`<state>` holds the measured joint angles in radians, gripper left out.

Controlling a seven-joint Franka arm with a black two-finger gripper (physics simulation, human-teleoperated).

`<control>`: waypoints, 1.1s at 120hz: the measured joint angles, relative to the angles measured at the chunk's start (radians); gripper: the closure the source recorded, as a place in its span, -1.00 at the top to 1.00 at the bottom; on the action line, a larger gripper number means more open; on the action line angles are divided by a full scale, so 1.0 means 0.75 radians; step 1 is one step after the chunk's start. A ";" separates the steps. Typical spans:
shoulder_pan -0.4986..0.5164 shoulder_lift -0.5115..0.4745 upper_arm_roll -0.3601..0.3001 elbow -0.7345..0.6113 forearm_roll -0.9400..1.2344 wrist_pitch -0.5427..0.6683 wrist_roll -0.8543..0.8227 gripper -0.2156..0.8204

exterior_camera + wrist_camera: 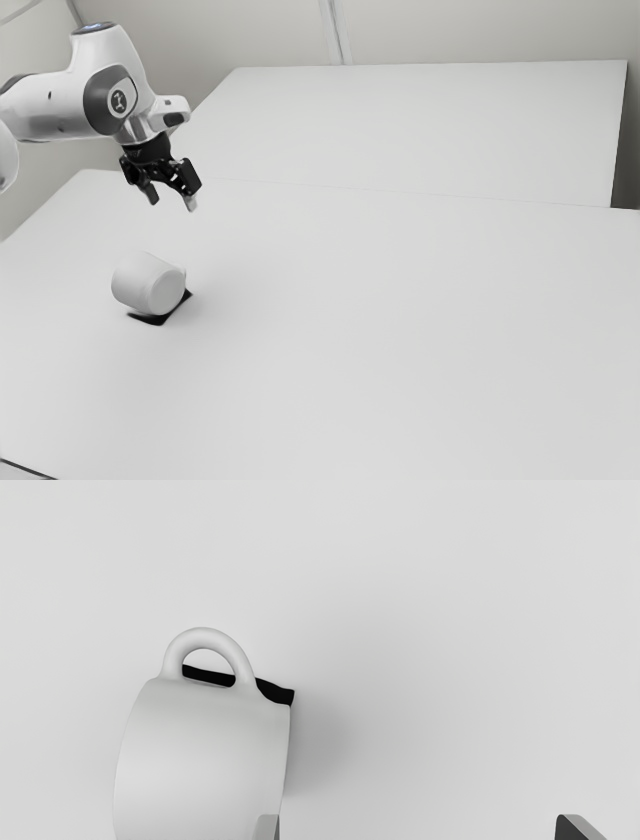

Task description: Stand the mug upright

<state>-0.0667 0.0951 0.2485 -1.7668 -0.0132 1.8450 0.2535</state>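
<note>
Mug (147,284) lies on its side on the bench (400,330), below our fingers (569,831), mostly outside their gap. They're wide apart, empty. We should centre over the body, grip lightly, then rotate base-down.

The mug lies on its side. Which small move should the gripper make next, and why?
Probably shift the open gripper sideways toward the mug before lowering it: in the wrist view, one fingertip overlaps the mug and the other stands well off to one side, so the mug is not centered between them.
</note>
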 joint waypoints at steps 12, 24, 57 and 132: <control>0.023 -0.015 -0.004 -0.023 -0.010 0.001 0.004 0.58; 0.095 -0.015 -0.013 -0.034 -0.029 0.010 0.023 0.58; 0.331 0.122 -0.016 0.015 -0.203 0.007 0.221 0.58; 0.662 0.522 -0.022 0.358 -0.641 -0.429 0.748 0.58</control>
<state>0.4296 0.4865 0.2317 -1.4983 -0.4937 1.5232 0.8145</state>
